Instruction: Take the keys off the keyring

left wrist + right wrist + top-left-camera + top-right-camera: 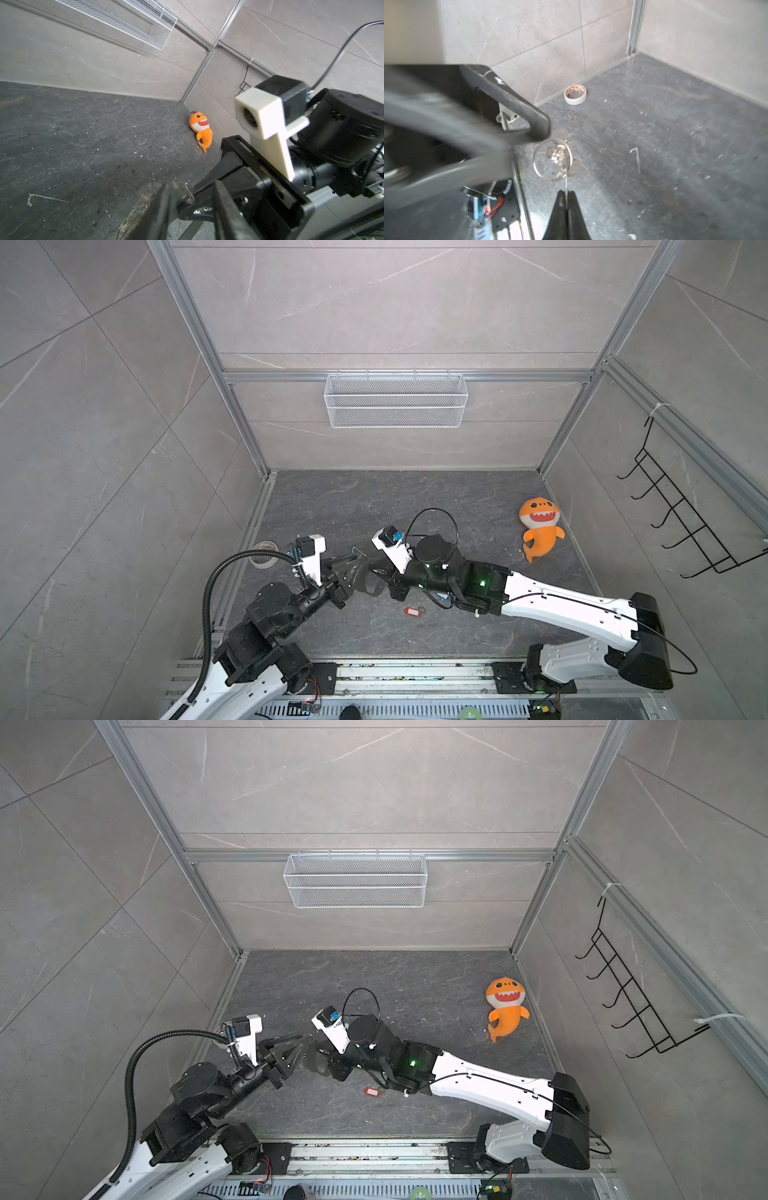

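Since everything interesting is jammed in between the two arms, a lot of this is hard to read. I'm using the orange shark plush (541, 526) as my reference.

The keyring (556, 154) is held up off the floor, well apart from the shark, out past the right arm's wrist. Only the right wrist view shows it properly. It's a thin silver loop with a clump of smaller rings, all smeared by blur.

The right gripper (566, 196) is pinched together on a thin metal strip running down from that loop. The left gripper (304, 1041) comes in from the side away from the shark. Its fingers look parted, with one tip just beside the loop, but I can't tell if it actually touches. In the wrist views those fingers are blurry and cut off at the frame edge.

The red-tagged key (412, 611) lies flat on the floor, well apart from the shark, toward the arm bases. Its metal part is too small to make out. A sliver of the blue tag (441, 596) peeks out from under the right arm, a bit nearer the shark, and the rest of it is hidden.

The tape roll (575, 94) sits by the wall, farther from the shark than the keyring.
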Available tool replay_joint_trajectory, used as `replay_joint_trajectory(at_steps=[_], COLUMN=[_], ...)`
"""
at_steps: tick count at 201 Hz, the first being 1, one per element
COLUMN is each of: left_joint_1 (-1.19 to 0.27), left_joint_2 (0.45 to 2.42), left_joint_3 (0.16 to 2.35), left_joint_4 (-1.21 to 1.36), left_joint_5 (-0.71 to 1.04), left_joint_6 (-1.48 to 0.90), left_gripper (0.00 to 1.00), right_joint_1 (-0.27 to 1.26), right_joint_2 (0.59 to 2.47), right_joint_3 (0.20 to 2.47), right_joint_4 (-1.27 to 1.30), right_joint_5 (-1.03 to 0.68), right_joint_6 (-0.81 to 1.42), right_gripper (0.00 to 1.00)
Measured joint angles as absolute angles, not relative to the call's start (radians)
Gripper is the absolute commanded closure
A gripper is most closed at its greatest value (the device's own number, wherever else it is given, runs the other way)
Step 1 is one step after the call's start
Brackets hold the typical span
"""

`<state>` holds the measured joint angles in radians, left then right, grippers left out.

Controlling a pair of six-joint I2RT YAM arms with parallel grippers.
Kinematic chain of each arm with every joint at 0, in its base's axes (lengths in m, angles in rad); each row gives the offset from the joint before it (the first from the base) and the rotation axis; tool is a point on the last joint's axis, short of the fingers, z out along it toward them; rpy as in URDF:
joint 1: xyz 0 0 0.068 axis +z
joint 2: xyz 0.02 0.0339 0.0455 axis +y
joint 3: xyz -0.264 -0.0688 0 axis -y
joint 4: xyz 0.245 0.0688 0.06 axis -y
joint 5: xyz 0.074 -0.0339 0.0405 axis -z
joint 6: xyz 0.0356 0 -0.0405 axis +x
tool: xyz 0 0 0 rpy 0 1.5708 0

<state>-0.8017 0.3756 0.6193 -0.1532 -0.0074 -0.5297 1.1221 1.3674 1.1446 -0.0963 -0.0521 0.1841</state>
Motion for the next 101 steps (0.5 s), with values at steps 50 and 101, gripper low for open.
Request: replay_joint_trajectory(at_steps=[50,101], left_joint_1=[-0.802,-0.802], left_joint_2=[0.313,0.252], left_joint_3=[0.642,0.644], left_joint_4=[-0.180,-0.176], left_joint_5=[-0.047,-0.070], left_joint_6=[-0.512,-0.501], left_gripper=[0.00,0.00], right_joint_1=[0.913,0.866], right_joint_2=[1.475,1.743], right_joint_3=[1.108,1.134], right_joint_4=[-0.061,-0.079], right_joint_5=[-0.293,-0.517], right_joint_6=[0.275,0.347], right_gripper=[1.00,1.00])
